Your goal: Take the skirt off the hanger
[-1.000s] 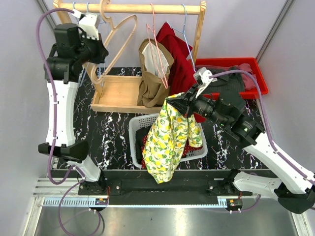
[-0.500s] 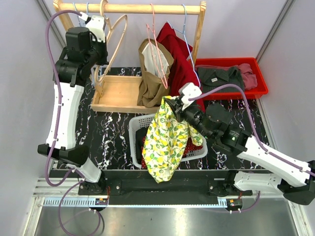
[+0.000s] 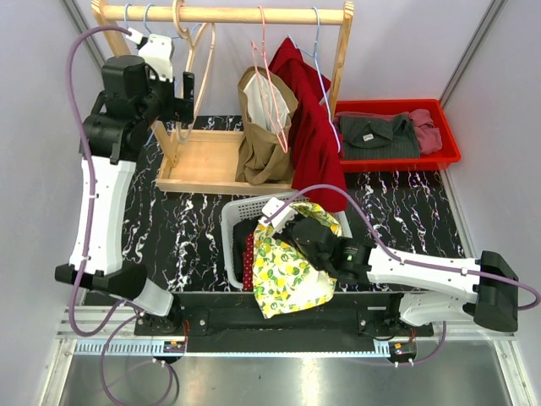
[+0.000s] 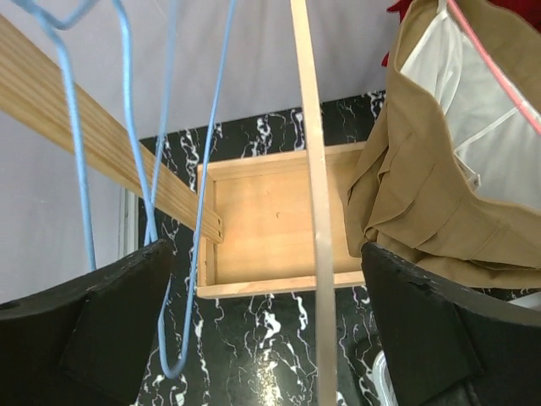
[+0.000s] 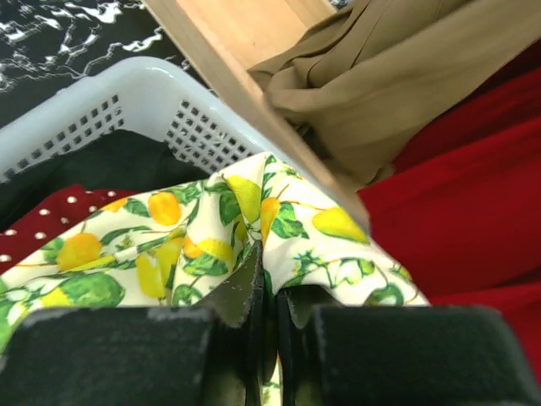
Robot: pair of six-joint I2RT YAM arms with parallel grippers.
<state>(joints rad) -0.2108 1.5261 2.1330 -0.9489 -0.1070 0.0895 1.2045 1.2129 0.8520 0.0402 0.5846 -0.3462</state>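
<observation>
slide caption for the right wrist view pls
Right gripper pinches the lemon-print skirt over the white basket; tan garment and red garment behind.

I find nothing I can read in any of my three views: no words, brand marks or numbers. The skirt (image 3: 287, 275) carries only a print of lemons and leaves, without lettering. Small stickers (image 3: 175, 345) on the mounting rail (image 3: 279, 348) by the arm bases are too small for me to make out.
</observation>
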